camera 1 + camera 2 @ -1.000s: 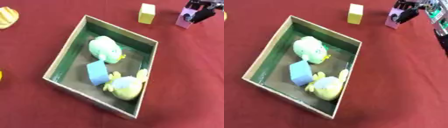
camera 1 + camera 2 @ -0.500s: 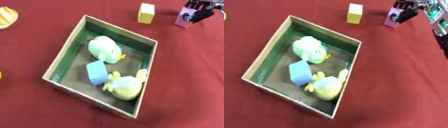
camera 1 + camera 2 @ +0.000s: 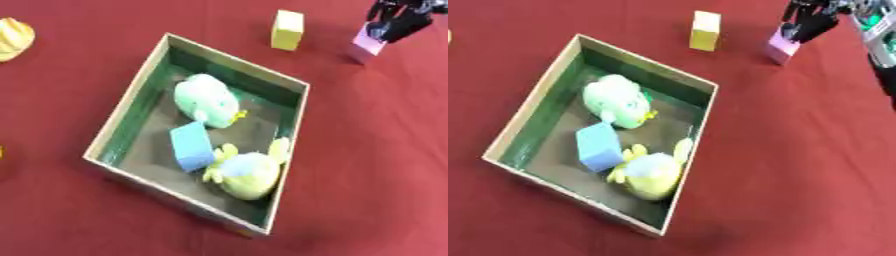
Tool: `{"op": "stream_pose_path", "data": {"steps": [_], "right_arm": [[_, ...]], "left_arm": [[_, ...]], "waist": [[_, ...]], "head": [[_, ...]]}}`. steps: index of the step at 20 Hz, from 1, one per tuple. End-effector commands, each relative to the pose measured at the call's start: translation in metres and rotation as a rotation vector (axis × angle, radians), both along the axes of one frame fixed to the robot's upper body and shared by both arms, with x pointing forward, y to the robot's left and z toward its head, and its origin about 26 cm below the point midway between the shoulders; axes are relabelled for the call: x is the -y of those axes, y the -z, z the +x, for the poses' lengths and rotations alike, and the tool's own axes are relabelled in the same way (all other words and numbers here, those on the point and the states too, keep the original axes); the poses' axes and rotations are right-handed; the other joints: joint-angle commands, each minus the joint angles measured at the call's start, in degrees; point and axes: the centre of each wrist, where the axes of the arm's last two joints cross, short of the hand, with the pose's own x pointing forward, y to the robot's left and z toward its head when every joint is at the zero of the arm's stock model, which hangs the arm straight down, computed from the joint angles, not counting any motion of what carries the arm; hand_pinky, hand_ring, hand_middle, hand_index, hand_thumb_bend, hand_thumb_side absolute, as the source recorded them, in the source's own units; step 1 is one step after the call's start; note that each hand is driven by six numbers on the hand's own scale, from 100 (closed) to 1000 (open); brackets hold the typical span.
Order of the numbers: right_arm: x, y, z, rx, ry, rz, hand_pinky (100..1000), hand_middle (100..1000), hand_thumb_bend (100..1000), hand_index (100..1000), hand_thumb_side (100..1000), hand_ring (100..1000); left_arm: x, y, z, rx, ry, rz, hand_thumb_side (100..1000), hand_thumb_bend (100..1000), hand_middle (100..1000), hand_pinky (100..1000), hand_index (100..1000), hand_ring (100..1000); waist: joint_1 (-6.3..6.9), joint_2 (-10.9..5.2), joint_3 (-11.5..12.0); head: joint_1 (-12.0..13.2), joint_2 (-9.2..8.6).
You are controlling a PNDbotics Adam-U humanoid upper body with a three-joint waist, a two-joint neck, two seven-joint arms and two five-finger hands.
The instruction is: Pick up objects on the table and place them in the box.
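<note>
Nearest, crowded already inside the box [image 3: 98,145]: two plush toys [image 3: 206,100] and a blue block [image 3: 191,146], leaving little bare floor for a clean drop. Beyond the far rim, upright on the worktop [image 3: 367,150], a yellow block [image 3: 287,30]. Farthest, pinched only at its top by the right hand [image 3: 401,17] fingers [image 3: 383,27], the pink block [image 3: 366,49]; could well have slipped free in the lift, or clipped the rim on the way over.

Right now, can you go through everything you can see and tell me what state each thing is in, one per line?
Box: open-topped, upright on the red table.
Blue block: inside the box.
Pale green plush: inside the box, far side.
Yellow-green plush: inside the box, near side.
Yellow block: upright on the table, outside the box.
Pink block: on the table, right hand at its top.
Right hand: fingers on the pink block; grip unclear.
Left hand: not in view.
</note>
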Motion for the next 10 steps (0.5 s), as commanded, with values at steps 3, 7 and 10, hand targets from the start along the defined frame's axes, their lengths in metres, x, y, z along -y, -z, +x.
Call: {"op": "stream_pose_path", "data": {"steps": [3,7,10], "right_arm": [[0.0058,-0.0248,-0.0115,0.057,0.007,-0.012,823,688,100,831,264,842],[0.0047,-0.0204,-0.0104,0.058,0.030,-0.053,881,907,100,943,299,967],[0.0027,-0.0189,-0.0094,0.048,0.027,-0.096,892,927,100,959,280,986]], "left_arm": [[-0.0021,-0.0106,-0.0032,0.028,-0.004,0.036,597,100,678,798,849,636],[-0.0021,-0.0103,-0.0033,0.027,-0.003,0.037,598,100,678,798,849,636],[-0.0021,-0.0101,-0.0033,0.026,-0.003,0.036,598,100,678,798,850,637]], "waist": [[0.28,-2.16,-0.17],[0.27,-2.41,0.07],[0.26,-2.29,0.14]], "head": [[0.11,-0.01],[0.15,-0.16],[0.09,-0.13]]}}
